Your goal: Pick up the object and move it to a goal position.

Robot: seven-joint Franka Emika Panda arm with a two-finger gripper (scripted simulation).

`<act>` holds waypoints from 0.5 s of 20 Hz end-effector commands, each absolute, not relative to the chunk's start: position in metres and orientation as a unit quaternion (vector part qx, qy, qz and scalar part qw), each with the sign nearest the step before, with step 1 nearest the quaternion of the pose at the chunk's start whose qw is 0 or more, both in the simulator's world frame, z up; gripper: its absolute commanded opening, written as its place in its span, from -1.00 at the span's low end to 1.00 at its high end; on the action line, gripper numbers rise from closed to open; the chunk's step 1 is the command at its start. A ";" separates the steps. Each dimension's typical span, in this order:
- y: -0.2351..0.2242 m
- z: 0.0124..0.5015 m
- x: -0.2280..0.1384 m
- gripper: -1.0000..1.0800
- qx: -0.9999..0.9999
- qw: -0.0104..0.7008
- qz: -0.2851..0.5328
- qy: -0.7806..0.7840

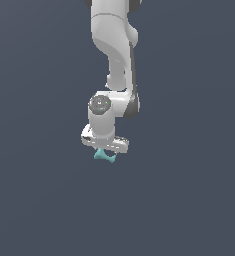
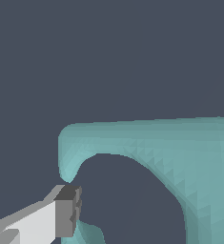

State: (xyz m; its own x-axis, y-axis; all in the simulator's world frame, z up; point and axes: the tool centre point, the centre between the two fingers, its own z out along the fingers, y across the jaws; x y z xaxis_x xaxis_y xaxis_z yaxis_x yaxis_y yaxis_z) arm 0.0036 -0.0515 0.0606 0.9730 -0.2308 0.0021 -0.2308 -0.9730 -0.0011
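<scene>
Teal, the object (image 2: 180, 152) fills my wrist view beside one dark fingertip (image 2: 68, 209), while my exterior view shows it (image 1: 104, 156) directly under the end effector (image 1: 105, 149), whose grip I cannot judge.

Teal object (image 2: 180, 152) filling frame, 1 grey-tipped finger (image 2: 66, 212) beside it

Arm (image 1: 114, 45) is showing white, with dark grey seams at the joints and a grey speckled cap on the wrist. Gripper (image 1: 105, 151) below it is rendering white; its one visible finger (image 2: 35, 221) is showing white with a dark grey pad. Object (image 1: 104, 156) is showing plain teal, unpatterned. Background around the arm is reading flat slate blue-grey.
</scene>
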 end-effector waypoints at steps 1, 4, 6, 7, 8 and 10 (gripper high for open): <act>-0.062 0.063 0.012 -1.00 -0.993 0.000 0.000 0.116; -0.071 0.066 0.019 -1.00 -0.993 0.000 0.000 0.116; -0.075 0.067 0.022 -1.00 -0.993 0.000 0.000 0.116; -0.076 0.067 0.023 -1.00 -0.993 0.000 0.000 0.116; -0.077 0.067 0.024 -1.00 -0.993 0.000 0.000 0.117; -0.078 0.067 0.025 -1.00 -0.993 0.000 0.000 0.117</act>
State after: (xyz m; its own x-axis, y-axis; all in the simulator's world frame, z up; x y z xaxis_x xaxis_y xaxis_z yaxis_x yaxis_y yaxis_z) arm 0.0237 -0.0776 0.0671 0.9726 -0.2324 0.0002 -0.2324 -0.9726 0.0002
